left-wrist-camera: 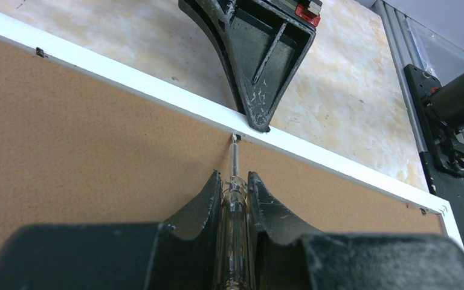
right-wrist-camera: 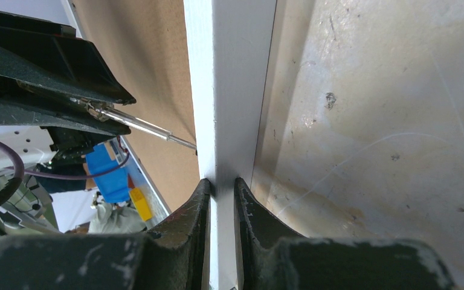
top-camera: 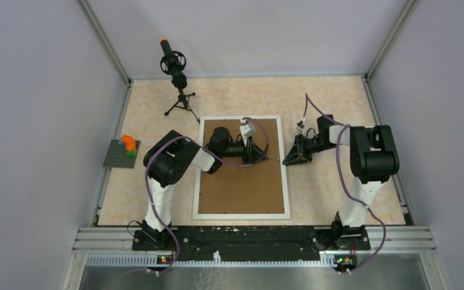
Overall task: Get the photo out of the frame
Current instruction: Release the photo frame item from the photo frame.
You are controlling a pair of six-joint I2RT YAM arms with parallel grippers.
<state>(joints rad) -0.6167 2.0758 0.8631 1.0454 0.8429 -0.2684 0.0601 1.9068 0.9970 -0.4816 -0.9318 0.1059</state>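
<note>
**A:** Why does the frame point(top-camera: 241, 215) lie face down?

**B:** That way its brown backing board point(top-camera: 241, 187) faces up, flat on the table point(top-camera: 326, 103). The small metal clips that hold the board sit along the frame's inner edge. The photo can't be seen; I judge it lies under that board.

**A:** And the left gripper point(top-camera: 262, 157)?

**B:** Its fingers pinch a clear-handled screwdriver point(left-wrist-camera: 234, 199). The tip is at a clip point(left-wrist-camera: 235, 138) on the frame's right border, likely to bend it back and free the board.

**A:** The right gripper point(right-wrist-camera: 222, 184)?

**B:** It reaches in from outside the frame's right border. Its fingers are almost pressed together, with only a slit and nothing between them. The tips rest on the white border just beside that clip, I think to stop the frame sliding.

**A:** Any brand or writing?

**B:** None I can read on the frame, board or screwdriver
</note>
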